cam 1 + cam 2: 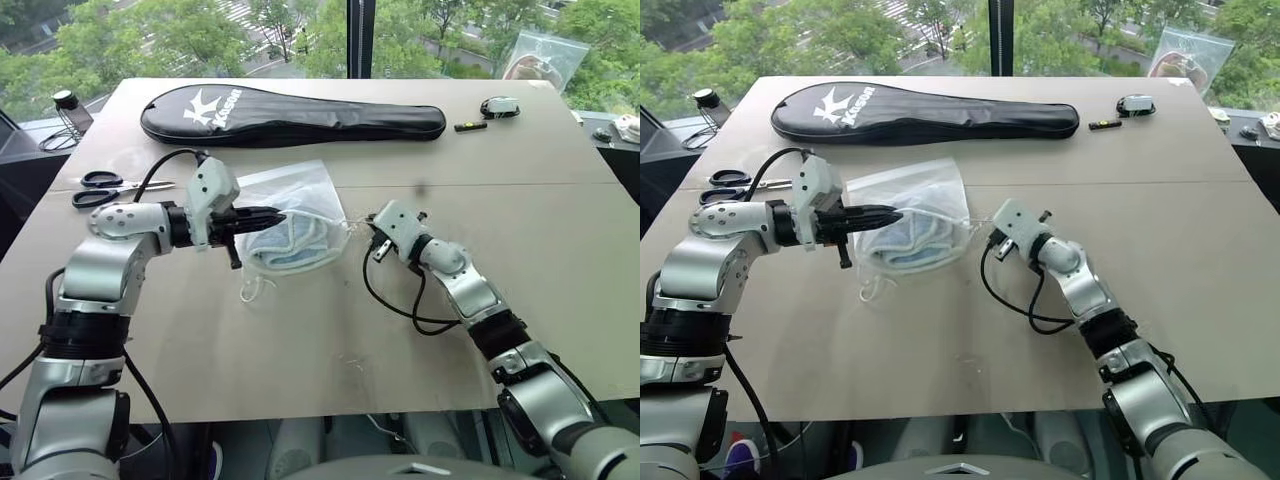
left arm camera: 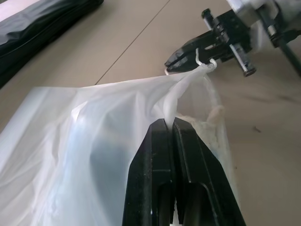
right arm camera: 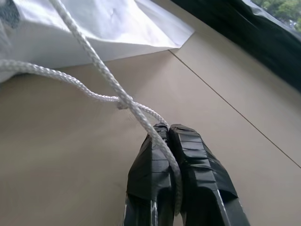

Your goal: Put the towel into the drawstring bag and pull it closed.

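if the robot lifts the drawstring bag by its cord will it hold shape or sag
Probably sags: the drawstring bag is thin, crumpled film, bunching at the left end effector. The towel would likely slump to the bottom. The cord looks limp but seems securely pinched by the right end effector.

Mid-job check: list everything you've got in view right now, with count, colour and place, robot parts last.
drawstring bag: one, milky translucent, table centre, mouth toward the right gripper
towel: one, light blue, inside the bag
cord: one, white, running from the bag's mouth to the right gripper
racket case: one, black with white logo, far side of the table
scissors: one pair, black handles, table's left edge
clear zip bag: one, brownish contents, far right corner
small black item: one, right of the case; cannot tell what
table: one, beige
left gripper: one, black fingers shut on the bag
right gripper: one, black fingers shut on the cord
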Tool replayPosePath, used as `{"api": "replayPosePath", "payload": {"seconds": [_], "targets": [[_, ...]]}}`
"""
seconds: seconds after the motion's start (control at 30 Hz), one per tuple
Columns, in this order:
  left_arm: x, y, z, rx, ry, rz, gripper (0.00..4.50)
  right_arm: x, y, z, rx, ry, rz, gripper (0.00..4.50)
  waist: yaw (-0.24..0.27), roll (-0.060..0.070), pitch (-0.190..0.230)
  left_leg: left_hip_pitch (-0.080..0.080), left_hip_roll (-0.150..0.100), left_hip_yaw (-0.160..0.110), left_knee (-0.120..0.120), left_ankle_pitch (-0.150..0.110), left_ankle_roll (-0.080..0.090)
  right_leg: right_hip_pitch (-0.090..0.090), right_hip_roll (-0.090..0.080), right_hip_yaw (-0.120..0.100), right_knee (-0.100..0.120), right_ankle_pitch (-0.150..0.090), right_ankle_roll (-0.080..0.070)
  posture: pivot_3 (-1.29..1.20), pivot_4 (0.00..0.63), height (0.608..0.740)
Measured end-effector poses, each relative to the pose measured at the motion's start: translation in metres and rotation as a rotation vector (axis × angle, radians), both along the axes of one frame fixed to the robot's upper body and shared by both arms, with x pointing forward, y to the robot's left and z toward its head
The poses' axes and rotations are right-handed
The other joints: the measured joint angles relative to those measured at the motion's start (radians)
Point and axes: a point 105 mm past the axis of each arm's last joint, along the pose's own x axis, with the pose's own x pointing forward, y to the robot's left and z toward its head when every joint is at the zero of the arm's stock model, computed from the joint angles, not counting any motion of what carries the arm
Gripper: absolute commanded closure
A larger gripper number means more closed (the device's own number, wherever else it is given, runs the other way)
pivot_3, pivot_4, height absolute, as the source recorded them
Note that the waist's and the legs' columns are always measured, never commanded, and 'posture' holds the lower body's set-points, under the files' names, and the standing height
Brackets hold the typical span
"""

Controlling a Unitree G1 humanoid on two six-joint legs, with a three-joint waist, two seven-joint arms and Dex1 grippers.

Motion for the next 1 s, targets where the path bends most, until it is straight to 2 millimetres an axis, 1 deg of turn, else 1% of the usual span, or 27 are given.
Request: {"api": "replayPosePath", "payload": {"seconds": [0.03,0.13,0.2,0.23,0.27,0.3,0.33,0.37,0.4,0.43,0.53,0.57,0.63,0.67,0.73,0.77,0.83,0.9,0.93,1.0], "targets": [[0.003,0.0,-0.001,-0.013,0.003,0.01,4.5,-0.005,-0.001,0.004,0.022,0.014,0.003,4.47,0.0,0.0,0.0,0.0,0.0,0.0,0.0,0.0,0.0,0.0,0.0,0.0,0.0,0.0,0.0,0.0,0.15,0.74],[0.009,-0.002,0.002,-0.086,0.064,0.024,3.68,-0.014,0.0,0.018,0.08,0.055,0.021,4.5,-0.001,0.0,0.0,0.0,0.0,0.0,0.002,0.0,0.0,0.0,0.0,-0.001,0.002,0.0,0.0,0.0,0.15,0.74],[0.007,-0.002,0.009,-0.16,0.118,0.01,2.77,-0.017,0.001,0.029,0.112,0.064,0.024,4.5,-0.004,0.0,0.0,0.0,0.0,0.0,0.002,0.0,0.0,0.0,0.0,0.0,0.002,0.0,0.0,0.0,0.15,0.74],[0.004,0.003,0.014,-0.2,0.145,0.02,2.4,-0.018,0.002,0.034,0.12,0.072,0.024,4.5,-0.008,0.0,0.0,0.0,0.0,0.0,0.002,0.0,0.0,0.0,0.0,0.0,0.003,0.0,0.0,0.0,0.15,0.74],[-0.001,0.012,0.017,-0.224,0.169,0.045,2.05,-0.019,0.002,0.037,0.122,0.079,0.022,4.5,-0.01,0.0,0.0,0.001,0.0,0.0,0.002,0.0,0.0,0.0,0.001,0.001,0.003,0.0,0.0,0.0,0.15,0.74],[-0.007,0.021,0.016,-0.237,0.194,0.068,1.46,-0.019,0.003,0.038,0.123,0.086,0.021,4.5,-0.019,0.0,0.0,0.001,0.001,-0.001,0.001,0.0,0.0,0.0,0.001,0.001,0.003,0.0,0.0,0.0,0.15,0.74],[-0.016,0.032,0.013,-0.24,0.23,0.096,1.2,-0.019,0.003,0.04,0.127,0.089,0.015,4.5,-0.024,0.0,0.0,0.002,0.001,-0.001,0.001,0.0,0.0,-0.001,0.001,0.002,0.003,0.0,0.0,0.0,0.15,0.74],[-0.029,0.045,0.005,-0.226,0.28,0.126,0.73,-0.018,0.004,0.042,0.129,0.094,0.012,4.5,-0.033,0.001,0.0,0.002,0.001,-0.002,-0.001,0.0,0.0,-0.001,0.0,0.004,0.003,0.0,0.0,0.0,0.15,0.74],[-0.039,0.05,-0.005,-0.217,0.332,0.139,0.73,-0.018,0.002,0.044,0.132,0.095,0.001,4.5,-0.031,0.001,0.001,0.002,0.001,-0.002,-0.002,0.0,0.0,-0.002,0.0,0.004,0.003,0.0,0.0,0.0,0.15,0.74],[-0.054,0.055,-0.019,-0.206,0.395,0.15,0.73,-0.016,0.0,0.045,0.133,0.098,-0.01,4.5,-0.028,0.001,0.001,0.002,0.001,-0.002,-0.002,0.0,0.0,-0.002,-0.001,0.003,0.003,0.0,0.0,0.0,0.15,0.74],[-0.095,0.062,-0.064,-0.158,0.502,0.205,0.73,-0.017,0.005,0.055,0.156,0.088,-0.005,4.5,-0.019,0.001,0.001,0.001,0.003,-0.002,-0.002,0.0,0.0,-0.002,-0.003,0.003,0.002,0.0,0.0,0.0,0.15,0.74],[-0.1,0.061,-0.071,-0.152,0.512,0.216,0.73,-0.017,0.006,0.057,0.159,0.086,-0.005,4.5,-0.012,0.001,0.001,0.002,0.002,-0.002,-0.002,0.0,0.0,-0.002,-0.003,0.002,0.002,0.0,0.0,0.0,0.15,0.74],[-0.111,0.053,-0.086,-0.139,0.492,0.252,0.73,-0.019,0.008,0.059,0.166,0.089,0.001,4.5,0.001,0.002,0.001,0.002,0.002,-0.002,-0.002,0.0,0.0,-0.001,-0.004,0.003,0.001,0.0,0.0,0.0,0.15,0.74],[-0.112,0.048,-0.091,-0.141,0.466,0.27,0.73,-0.019,0.008,0.059,0.167,0.09,0.001,4.5,0.007,0.001,0.001,0.002,0.002,-0.002,-0.002,0.0,0.0,-0.001,-0.005,0.002,0.0,0.0,0.0,0.0,0.15,0.74],[-0.1,0.033,-0.096,-0.14,0.347,0.343,0.73,-0.021,0.008,0.061,0.17,0.092,0.001,4.5,0.035,0.003,-0.001,0.002,0.0,-0.002,0.0,0.0,0.0,0.001,-0.005,-0.002,0.0,0.0,0.0,0.0,0.15,0.74],[-0.098,0.031,-0.097,-0.14,0.335,0.353,0.73,-0.021,0.009,0.061,0.172,0.094,0.004,4.5,0.038,0.004,-0.001,0.002,0.0,-0.002,0.0,0.0,0.0,0.001,-0.005,-0.002,0.0,0.0,0.0,0.0,0.15,0.74],[-0.085,0.021,-0.101,-0.109,0.248,0.394,0.73,-0.023,0.009,0.06,0.175,0.103,0.001,4.5,0.051,0.006,-0.002,0.003,-0.001,-0.002,0.003,0.001,0.0,0.004,-0.003,-0.003,0.001,0.0,-0.001,0.0,0.15,0.74],[-0.078,0.016,-0.104,-0.072,0.193,0.415,0.73,-0.023,0.008,0.06,0.174,0.105,-0.005,4.5,0.052,0.007,-0.003,0.005,-0.001,-0.002,0.003,0.001,-0.001,0.005,-0.002,-0.003,0.001,0.0,-0.005,0.0,0.15,0.74],[-0.072,0.014,-0.107,-0.041,0.149,0.435,1.26,-0.022,0.005,0.059,0.168,0.108,-0.015,4.5,0.052,0.009,-0.005,0.007,-0.001,-0.001,0.003,0.001,-0.001,0.006,-0.002,-0.002,0.001,0.0,-0.005,0.0,0.15,0.74],[-0.068,0.013,-0.109,-0.036,0.123,0.451,1.92,-0.021,0.003,0.058,0.165,0.112,-0.026,4.5,0.051,0.011,-0.006,0.01,0.0,-0.001,0.003,0.001,-0.001,0.009,-0.001,-0.002,0.002,-0.001,-0.006,0.0,0.15,0.74]]}}
